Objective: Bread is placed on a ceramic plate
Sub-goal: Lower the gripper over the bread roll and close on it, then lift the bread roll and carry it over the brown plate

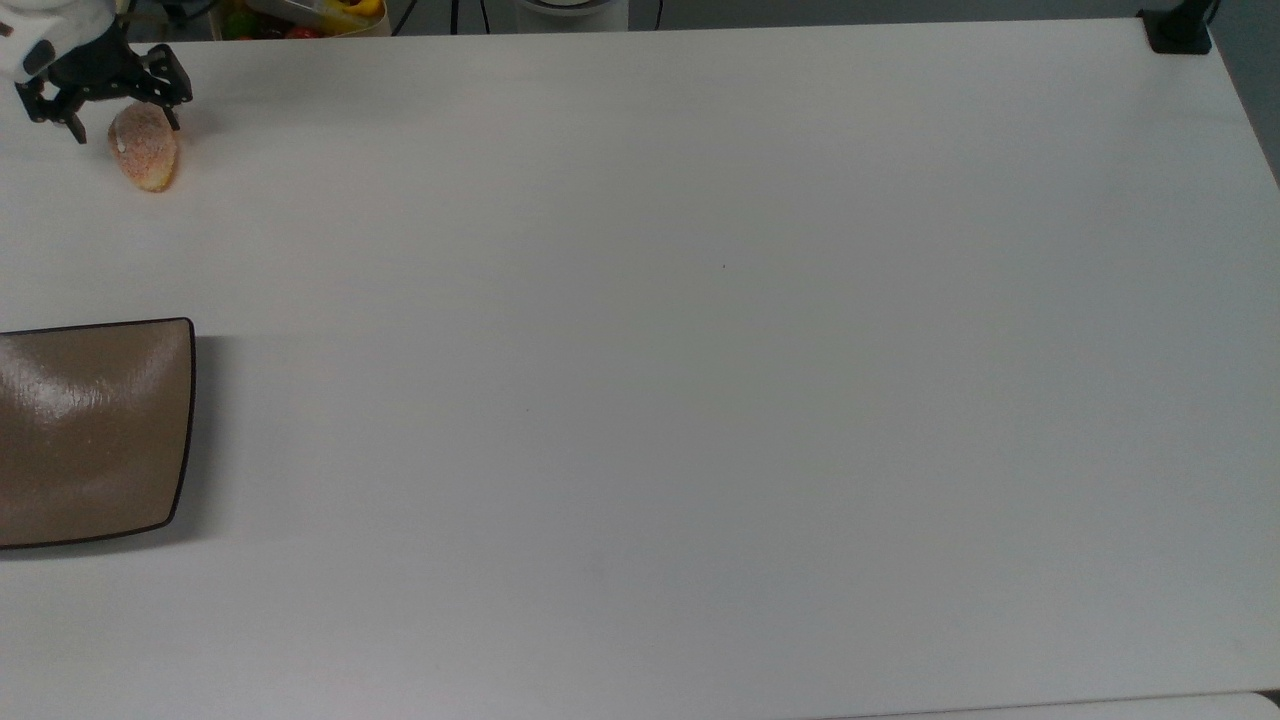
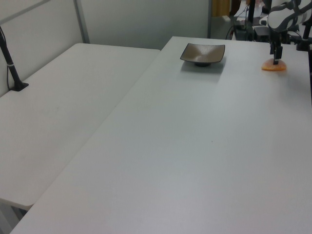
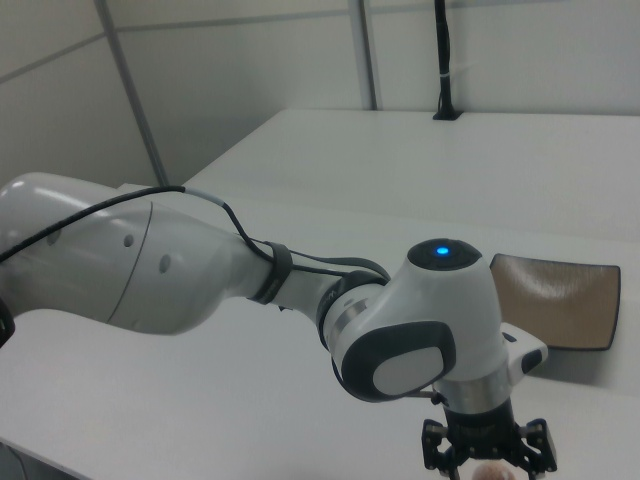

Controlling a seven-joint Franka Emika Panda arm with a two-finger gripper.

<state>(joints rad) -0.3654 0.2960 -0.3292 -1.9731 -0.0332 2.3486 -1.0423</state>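
The bread [image 1: 148, 158], a small orange bun with a speckled white top, lies at the far left of the white table [image 1: 700, 350] in the top view. My gripper [image 1: 125, 124] is open, its two black fingers straddling the bun's upper end. In the left view the gripper [image 2: 275, 57] stands just over the bread [image 2: 274, 67]. The ceramic plate [image 1: 95, 430], glossy brown with a dark rim, sits at the top view's left edge, apart from the bun, and has nothing on it [image 2: 203, 52]. In the right view the gripper [image 3: 488, 462] points down, with the plate [image 3: 555, 290] behind it.
A container of colourful fruit [image 1: 300, 15] stands beyond the table's far edge near the gripper. A black clamp [image 1: 1178, 30] sits at the top view's upper right corner. A second white table [image 2: 58, 107] with a black post [image 2: 12, 63] adjoins in the left view.
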